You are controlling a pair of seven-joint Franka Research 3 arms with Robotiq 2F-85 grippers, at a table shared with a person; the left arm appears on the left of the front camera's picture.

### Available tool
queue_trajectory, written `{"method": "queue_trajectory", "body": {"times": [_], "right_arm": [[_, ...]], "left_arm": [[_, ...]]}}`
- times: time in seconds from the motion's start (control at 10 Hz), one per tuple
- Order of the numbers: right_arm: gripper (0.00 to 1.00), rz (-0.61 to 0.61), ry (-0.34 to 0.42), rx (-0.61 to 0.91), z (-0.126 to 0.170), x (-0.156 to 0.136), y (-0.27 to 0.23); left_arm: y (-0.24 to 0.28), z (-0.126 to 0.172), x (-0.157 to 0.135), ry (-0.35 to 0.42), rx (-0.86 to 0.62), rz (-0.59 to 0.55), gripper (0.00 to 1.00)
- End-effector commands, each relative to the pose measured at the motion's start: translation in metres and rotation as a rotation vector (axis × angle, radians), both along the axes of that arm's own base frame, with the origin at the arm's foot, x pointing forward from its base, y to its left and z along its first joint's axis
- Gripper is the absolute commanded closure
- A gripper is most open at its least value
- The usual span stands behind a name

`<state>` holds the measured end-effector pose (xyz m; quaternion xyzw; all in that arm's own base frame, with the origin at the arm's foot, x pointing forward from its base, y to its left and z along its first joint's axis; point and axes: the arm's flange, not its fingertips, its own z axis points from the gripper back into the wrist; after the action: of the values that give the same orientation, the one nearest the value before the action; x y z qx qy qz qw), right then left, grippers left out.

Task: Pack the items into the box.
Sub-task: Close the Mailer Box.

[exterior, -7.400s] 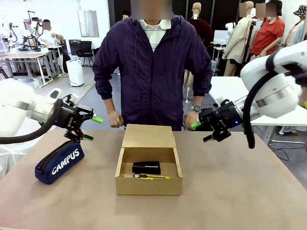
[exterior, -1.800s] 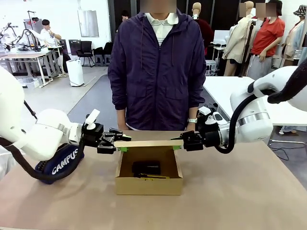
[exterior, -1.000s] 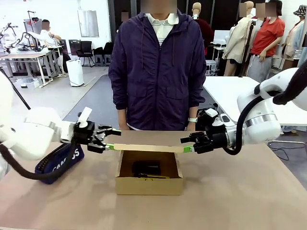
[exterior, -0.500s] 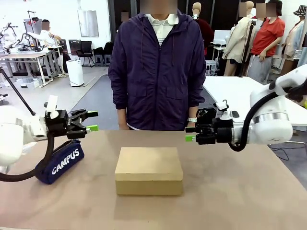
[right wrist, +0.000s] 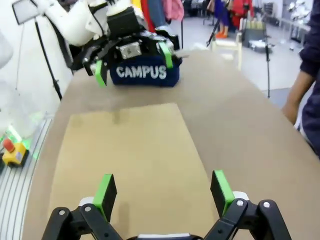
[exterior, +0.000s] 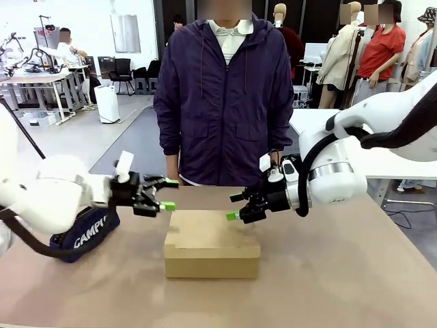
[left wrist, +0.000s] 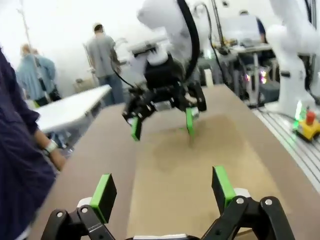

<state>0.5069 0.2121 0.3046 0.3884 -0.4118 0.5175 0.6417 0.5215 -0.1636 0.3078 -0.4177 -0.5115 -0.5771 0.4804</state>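
**A:** In the front view, where do your pincers stand?

**B:** Your left pincer [exterior: 162,195] sits left of centre and your right pincer [exterior: 237,208] just right of it, each over a far corner of the cardboard box [exterior: 212,244], which lies mid-frame on the tabletop [exterior: 341,273]. Both have their fingers apart and hold nothing. The flap lid is down flat, so I judge the knife and stapler to be inside, out of sight. The navy CAMPUS pencil case [exterior: 85,234] lies at the left, partly behind your left arm.

**A:** And the left wrist view?

**B:** Green pads [left wrist: 104,190] spread wide at the bottom edge, with the box lid [left wrist: 185,170] running up the frame beneath them. The right pincer [left wrist: 162,120] faces you at upper centre, also spread.

**A:** The right wrist view?

**B:** Again fingers apart over the lid [right wrist: 130,160]. The left pincer [right wrist: 131,61] hangs at the top, in front of the pencil case [right wrist: 142,73]. You are likely placed to press the lid shut, or to draw clear.
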Motion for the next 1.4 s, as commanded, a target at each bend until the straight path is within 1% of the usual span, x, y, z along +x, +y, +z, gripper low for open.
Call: {"method": "queue_trajectory", "body": {"times": [0.0, 0.1, 0.2, 0.3, 0.5, 0.6, 0.7, 0.8, 0.9, 1.0, 1.1, 1.2, 1.3], "right_arm": [[0.0, -0.033, 0.019, -0.065, -0.005, 0.011, -0.006], [0.0, -0.047, 0.028, -0.078, -0.011, 0.012, -0.003], [0.0, -0.071, 0.028, -0.135, -0.016, 0.013, 0.001], [0.0, -0.062, 0.025, -0.159, -0.019, 0.015, 0.005], [0.0, -0.048, 0.021, -0.153, -0.017, 0.018, 0.001], [0.0, -0.04, 0.021, -0.127, -0.012, 0.019, -0.003], [0.0, -0.024, 0.044, -0.001, 0.003, 0.019, -0.016], [0.0, -0.039, 0.095, 0.114, 0.022, 0.019, -0.032], [0.0, -0.044, 0.203, 0.184, 0.039, 0.019, -0.048], [0.0, -0.083, 0.342, 0.216, 0.054, 0.02, -0.066], [0.0, -0.123, 0.537, 0.223, 0.068, 0.018, -0.09], [0.0, -0.086, 0.715, 0.244, 0.08, 0.012, -0.115], [0.0, -0.075, 0.856, 0.226, 0.089, -0.001, -0.142]], "left_arm": [[-0.018, -0.024, 0.017, 0.025, 0.131, -0.093, 0.0], [-0.025, -0.032, 0.019, 0.063, 0.167, -0.105, 0.0], [-0.029, -0.038, 0.022, 0.095, 0.185, -0.113, 0.0], [-0.03, -0.041, 0.024, 0.115, 0.193, -0.104, 0.0], [-0.027, -0.041, 0.027, 0.122, 0.188, -0.093, 0.0], [-0.022, -0.031, 0.026, 0.101, 0.173, -0.072, 0.0], [-0.012, -0.011, 0.02, 0.074, 0.129, -0.059, 0.0], [-0.002, 0.011, 0.013, 0.071, 0.075, -0.05, 0.0], [0.009, 0.032, 0.006, 0.116, 0.036, -0.049, 0.0], [0.021, 0.049, 0.001, 0.201, 0.004, -0.054, 0.0], [0.034, 0.063, -0.002, 0.33, -0.027, -0.047, 0.0], [0.053, 0.072, -0.006, 0.518, -0.086, -0.046, 0.0], [0.079, 0.077, -0.011, 0.717, -0.14, -0.057, 0.0]]}}
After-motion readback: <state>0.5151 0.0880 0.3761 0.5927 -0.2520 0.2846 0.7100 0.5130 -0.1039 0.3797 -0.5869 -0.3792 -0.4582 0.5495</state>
